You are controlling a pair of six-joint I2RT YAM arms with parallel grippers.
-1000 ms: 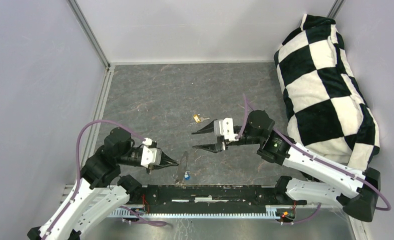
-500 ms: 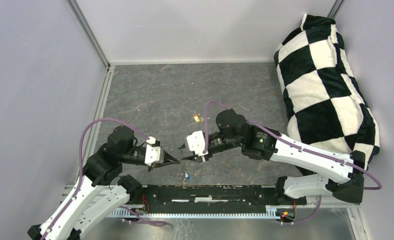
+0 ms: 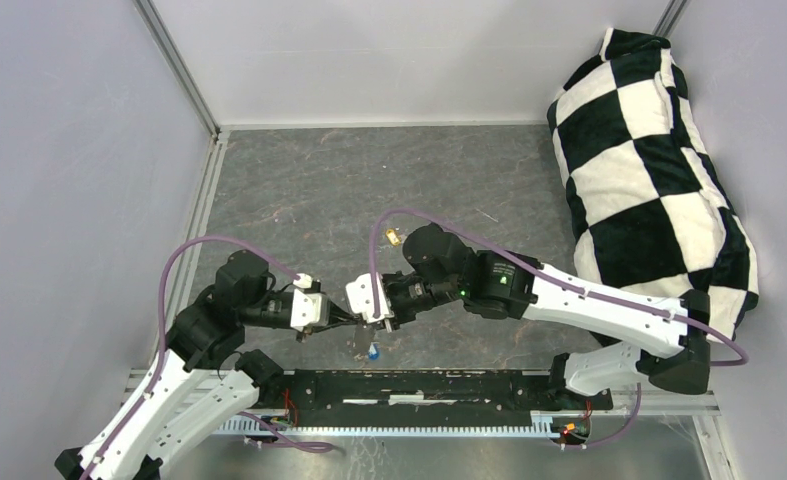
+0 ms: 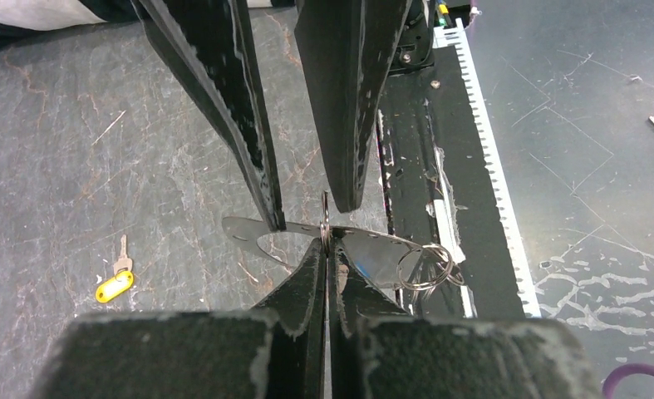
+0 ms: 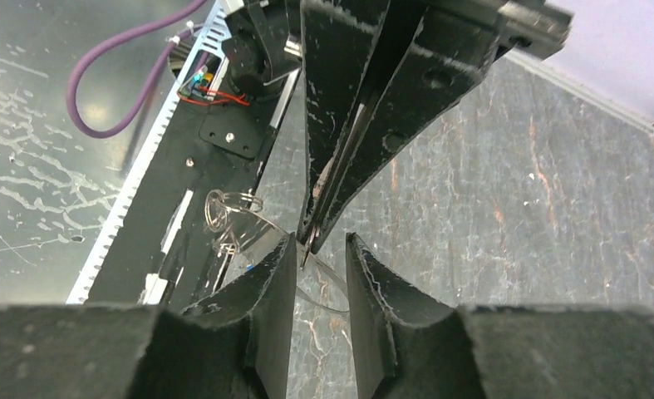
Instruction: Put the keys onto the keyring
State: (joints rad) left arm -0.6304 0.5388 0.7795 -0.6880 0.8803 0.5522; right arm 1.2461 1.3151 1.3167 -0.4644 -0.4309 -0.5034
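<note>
Quick rundown of your setup: both grippers meet nose to nose high over the table (image 3: 299, 190), close to the black rail (image 3: 419, 385) at the near edge.

Your left gripper (image 3: 353, 322) has its jaws pressed together, pinching the keyring (image 4: 373, 248) edge-on. In the left wrist view a thin ring of it is caught right between the tips. The flat grey band runs off to either side, with a couple of small wire loops at the rail end.

Your right gripper (image 3: 372, 318) comes in from the opposite side. Its jaws are partly spread with a clear gap between them, and they straddle the left gripper's tips and the pinched bit of keyring. One of its fingers (image 4: 223, 125) looks like it's touching the band. The other sits just off it.

As for the keys, the gold key (image 3: 395, 237) lies flat on the table by itself. It's well apart from the keyring, on the far side of the right arm's wrist. The blue key (image 3: 373, 352) sits right under the two grippers, just beside the rail and close to the keyring's lower end. It's too small for me to tell whether it's hooked on or only lying next to it.

A checkered cushion (image 3: 659, 170) is slumped against the right wall.
</note>
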